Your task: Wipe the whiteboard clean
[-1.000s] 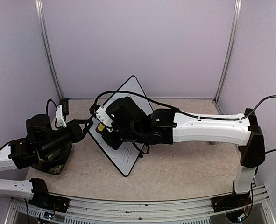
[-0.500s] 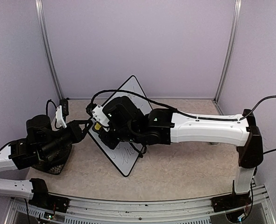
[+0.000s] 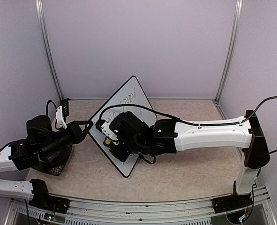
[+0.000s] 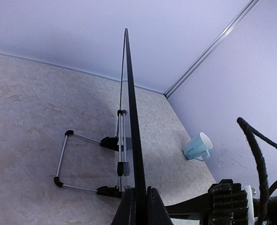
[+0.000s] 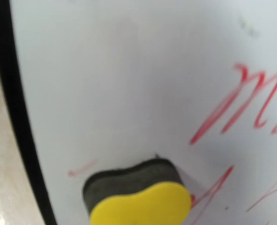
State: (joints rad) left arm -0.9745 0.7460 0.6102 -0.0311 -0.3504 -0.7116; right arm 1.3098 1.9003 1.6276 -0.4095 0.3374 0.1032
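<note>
1. The left gripper (image 4: 139,208) is clenched on the black frame of the whiteboard (image 4: 129,93), with one finger on each face of the board's edge.
2. The right gripper (image 3: 109,139) grasps a yellow sponge eraser (image 5: 137,199). Its fingers fall outside the wrist view, but the eraser sits at the claw's tip with its dark felt side pressed flat on the white surface.
3. The eraser lies close to the board's black edge. A faint red smear (image 5: 82,167) is just beside it, and the area above it is clean.
4. Red handwriting (image 5: 241,103) runs across the board on the eraser's other side, some strokes touching the felt.
5. The whiteboard stands near the middle of the table (image 3: 185,168), tilted back on a wire stand (image 4: 89,161) with black feet. From above it shows as a diamond with one corner up, and dark writing shows on its upper part.
6. A light blue mug (image 4: 197,147) sits on the table on the written side of the board, near the wall.
</note>
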